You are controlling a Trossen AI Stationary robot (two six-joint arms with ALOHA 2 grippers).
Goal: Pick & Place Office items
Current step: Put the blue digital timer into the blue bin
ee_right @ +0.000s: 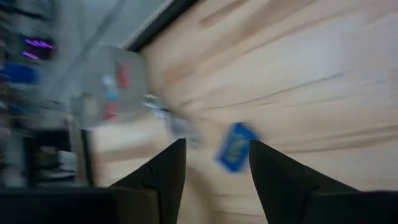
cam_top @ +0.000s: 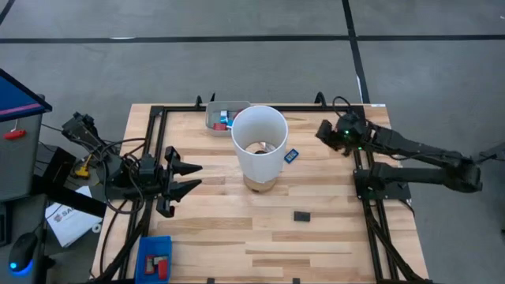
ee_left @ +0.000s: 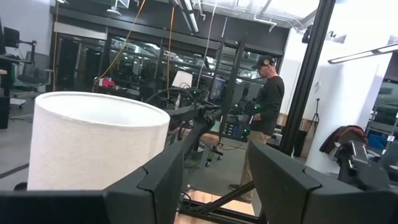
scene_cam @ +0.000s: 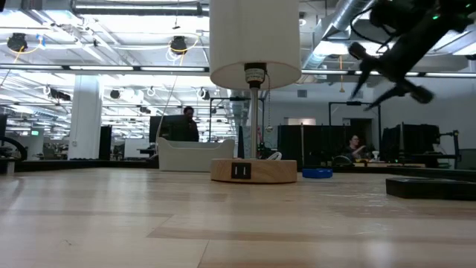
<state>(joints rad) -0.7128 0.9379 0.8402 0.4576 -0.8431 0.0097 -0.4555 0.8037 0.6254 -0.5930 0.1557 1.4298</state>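
Observation:
A small light blue piece point(cam_top: 290, 155) lies flat on the wooden table, just right of the tall white cylinder point(cam_top: 258, 143). A black piece point(cam_top: 301, 215) lies nearer the front edge. My right gripper point(cam_top: 322, 131) hangs open above the table at the far right, slanting down toward the blue piece point(ee_right: 235, 147), which shows ahead of its fingers. My left gripper point(cam_top: 197, 176) stands open left of the cylinder point(ee_left: 93, 146), raised and pointing at it, with nothing between its fingers.
A grey tray point(cam_top: 213, 120) with red and blue pieces sits at the far edge behind the cylinder. A blue tray point(cam_top: 147, 251) with red pieces sits at the near left corner. The cylinder stands on a round wooden base point(scene_cam: 253, 170). A black frame borders the table.

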